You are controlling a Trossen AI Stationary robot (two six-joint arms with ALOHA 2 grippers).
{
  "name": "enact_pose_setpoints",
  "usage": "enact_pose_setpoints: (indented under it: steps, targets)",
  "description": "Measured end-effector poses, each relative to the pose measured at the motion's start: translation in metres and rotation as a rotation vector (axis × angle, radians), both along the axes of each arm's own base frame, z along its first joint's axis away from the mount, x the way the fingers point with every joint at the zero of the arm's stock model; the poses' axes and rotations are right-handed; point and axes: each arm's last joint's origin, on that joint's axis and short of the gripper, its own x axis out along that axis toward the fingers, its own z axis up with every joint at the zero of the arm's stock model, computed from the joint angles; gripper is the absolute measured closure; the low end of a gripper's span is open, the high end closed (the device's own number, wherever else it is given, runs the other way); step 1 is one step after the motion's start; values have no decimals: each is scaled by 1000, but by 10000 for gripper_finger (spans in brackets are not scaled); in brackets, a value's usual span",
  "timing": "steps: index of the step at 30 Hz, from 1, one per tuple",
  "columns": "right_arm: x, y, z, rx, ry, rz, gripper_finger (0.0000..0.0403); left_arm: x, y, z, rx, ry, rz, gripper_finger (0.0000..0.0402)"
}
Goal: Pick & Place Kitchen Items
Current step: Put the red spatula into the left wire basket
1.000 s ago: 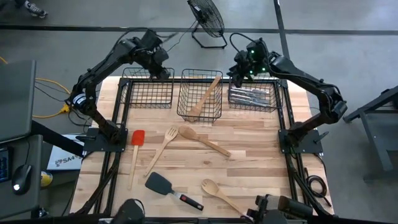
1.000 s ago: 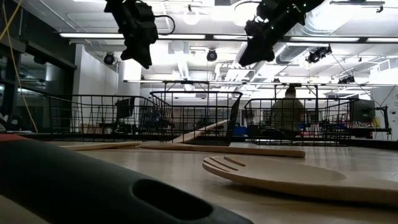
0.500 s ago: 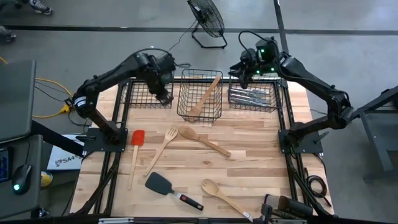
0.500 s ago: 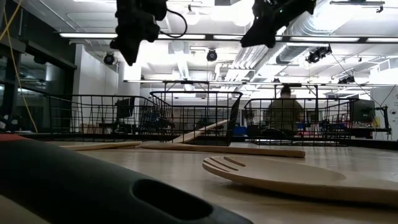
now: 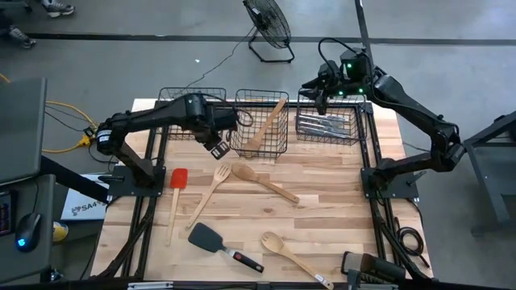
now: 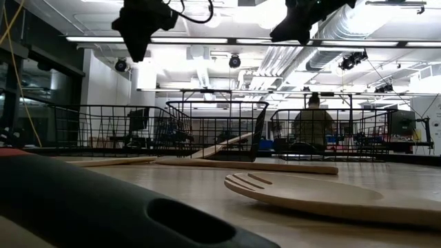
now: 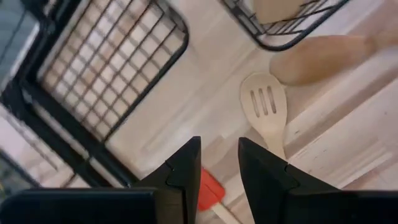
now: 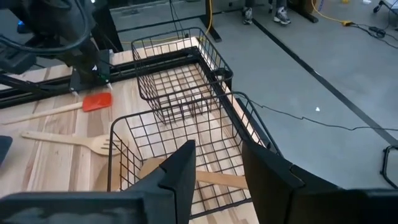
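My left tool (image 5: 216, 147), empty and narrowly parted, hovers left of centre above the pale slotted wooden spoon (image 5: 212, 192) lying on the desk (image 5: 322, 193); descending off-line risks striking the black wire basket (image 5: 260, 122)

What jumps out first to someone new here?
Three wire baskets line the table's far edge: the middle one holds a wooden spoon, the right one silver cutlery. The left gripper hangs open just in front of the left basket, near loose utensils including a red spatula and a slotted spoon.
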Motion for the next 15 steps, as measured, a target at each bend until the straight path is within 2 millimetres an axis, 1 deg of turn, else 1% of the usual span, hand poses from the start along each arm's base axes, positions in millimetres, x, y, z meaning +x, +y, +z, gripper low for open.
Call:
enact_pose_setpoints:
  steps: [2,5,9,12,15]
  targets:
    - [0,0,0,0,-1,2,280,-1,0,0,-4,-11,56,298]
    - [0,0,0,-1,2,5,280,-14,-4,-3,-23,-18,102,298]
    - [0,0,-1,4,2,4,280,-37,-17,-25,-82,-3,231,298]
    - [0,0,-1,7,10,-1,280,-55,-32,-39,-193,-75,369,298]
    - [0,0,-2,8,13,-3,280,-64,-48,-57,-283,-86,486,298]
